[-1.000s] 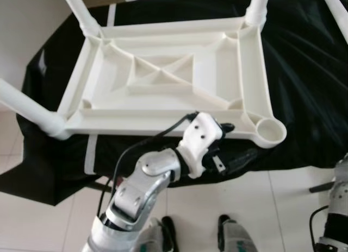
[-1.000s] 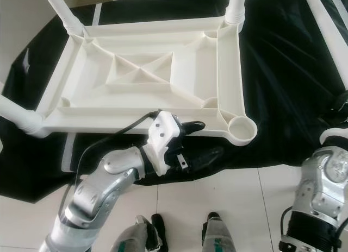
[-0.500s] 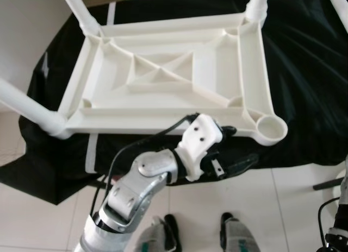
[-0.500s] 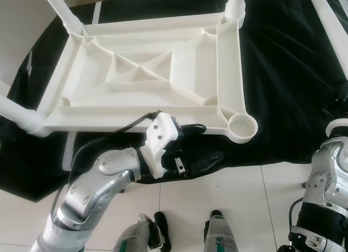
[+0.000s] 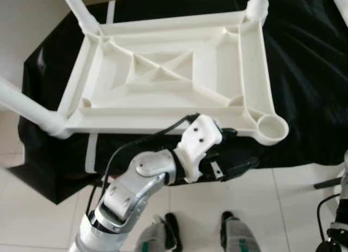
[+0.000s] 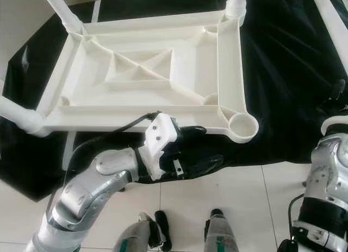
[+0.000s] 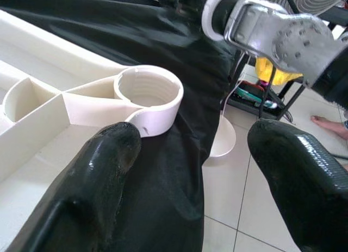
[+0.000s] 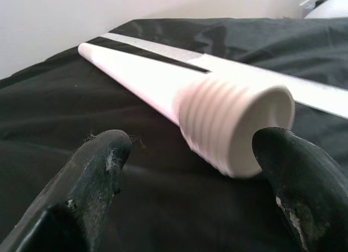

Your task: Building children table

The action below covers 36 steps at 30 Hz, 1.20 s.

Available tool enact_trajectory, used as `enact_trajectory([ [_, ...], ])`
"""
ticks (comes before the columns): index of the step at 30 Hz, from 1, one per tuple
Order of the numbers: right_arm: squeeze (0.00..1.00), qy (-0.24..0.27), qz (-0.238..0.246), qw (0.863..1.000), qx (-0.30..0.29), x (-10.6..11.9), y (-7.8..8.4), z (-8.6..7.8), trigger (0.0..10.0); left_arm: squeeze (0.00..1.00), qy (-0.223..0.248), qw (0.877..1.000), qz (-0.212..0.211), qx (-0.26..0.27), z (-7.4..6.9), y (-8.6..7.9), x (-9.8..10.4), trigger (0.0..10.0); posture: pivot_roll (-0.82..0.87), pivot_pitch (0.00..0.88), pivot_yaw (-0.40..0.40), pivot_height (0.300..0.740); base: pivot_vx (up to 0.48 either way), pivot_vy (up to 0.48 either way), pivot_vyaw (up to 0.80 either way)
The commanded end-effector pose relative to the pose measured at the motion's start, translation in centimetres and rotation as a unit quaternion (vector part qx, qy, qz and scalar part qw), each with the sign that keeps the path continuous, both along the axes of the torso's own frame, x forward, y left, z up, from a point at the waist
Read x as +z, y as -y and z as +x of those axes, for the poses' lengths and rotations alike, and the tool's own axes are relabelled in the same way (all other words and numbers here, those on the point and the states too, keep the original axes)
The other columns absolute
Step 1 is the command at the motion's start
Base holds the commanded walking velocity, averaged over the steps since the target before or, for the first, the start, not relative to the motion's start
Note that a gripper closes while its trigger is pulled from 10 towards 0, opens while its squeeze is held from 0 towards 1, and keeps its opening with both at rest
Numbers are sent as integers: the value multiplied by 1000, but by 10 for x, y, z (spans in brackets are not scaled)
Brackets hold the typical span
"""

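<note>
We record one white plastic children's tabletop (image 5: 174, 73), upside down on a black cloth (image 5: 310, 89), three legs fitted. The fourth corner's round threaded socket (image 5: 271, 130) stands vacant at the near right. One loose white leg with a ribbed screw end (image 8: 217, 119) lies on the cloth at the far right. Our left gripper (image 7: 190, 165), fingers spread and holding nothing, hovers just beside the socket. Our right gripper (image 8: 185, 165), fingers likewise parted, flanks the leg's threaded end.
</note>
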State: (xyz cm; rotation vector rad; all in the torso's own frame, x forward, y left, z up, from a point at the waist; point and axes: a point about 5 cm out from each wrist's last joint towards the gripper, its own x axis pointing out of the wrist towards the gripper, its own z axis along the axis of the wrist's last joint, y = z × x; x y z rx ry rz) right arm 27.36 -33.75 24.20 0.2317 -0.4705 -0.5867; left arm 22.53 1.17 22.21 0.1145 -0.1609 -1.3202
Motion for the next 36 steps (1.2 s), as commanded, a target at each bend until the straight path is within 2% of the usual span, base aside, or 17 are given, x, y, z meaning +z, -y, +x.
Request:
enact_trajectory([
  [1, 0, -17, 4, 1000, 7, -7, 0, 1, 10000, 0, -1, 999, 11, -40, -8, 1, -1, 10000, -30, 333, 185, 740, 0, 0, 0],
  [7, 0, -38, -9, 999, 24, 1, 7, 10, 9843, 0, -2, 999, 13, -36, -6, 1, -1, 10000, -32, 331, 185, 740, 0, 0, 0],
  [8, 0, -43, -14, 998, 32, 4, 9, 13, 3961, 0, -1, 999, 12, -32, -5, 1, -1, 10000, -29, 331, 184, 740, 0, 0, 0],
  [9, 0, -43, -14, 998, 32, 4, 9, 13, 3961, 0, -1, 999, 12, -32, -5, 1, -1, 10000, -29, 331, 184, 740, 0, 0, 0],
  [10, 0, -46, -19, 998, 37, 5, 9, 15, 235, 0, -1, 999, 12, -29, -5, 1, 0, 10000, -27, 330, 182, 740, 0, 0, 0],
  [16, 0, -43, -19, 997, 57, 6, 4, 18, 0, 0, 1, 1000, 14, -22, -3, 1, 0, 10000, -25, 324, 176, 740, 0, 0, 0],
  [22, 0, -44, -19, 996, 79, 4, -7, 21, 0, 0, 6, 1000, 12, -14, 1, 2, 1, 10000, -29, 308, 164, 740, 0, 0, 0],
  [30, 0, -53, -14, 990, 128, -11, -41, 16, 0, 0, 19, 1000, 5, 3, 7, 6, 5, 10000, -41, 274, 135, 740, 0, 0, 0],
  [34, 0, -54, -15, 989, 135, -13, -45, 15, 0, 0, 20, 1000, 4, 4, 8, 7, 5, 10000, -41, 274, 135, 740, 0, 0, 0],
  [35, 0, -58, -18, 986, 155, -16, -55, 13, 0, 0, 23, 1000, 3, 7, 9, 7, 5, 10000, -49, 265, 127, 740, 0, 0, 0],
  [36, 0, -58, -18, 986, 155, -16, -55, 13, 0, 0, 23, 1000, 3, 7, 9, 7, 5, 10000, -49, 265, 127, 740, 0, 0, 0],
])
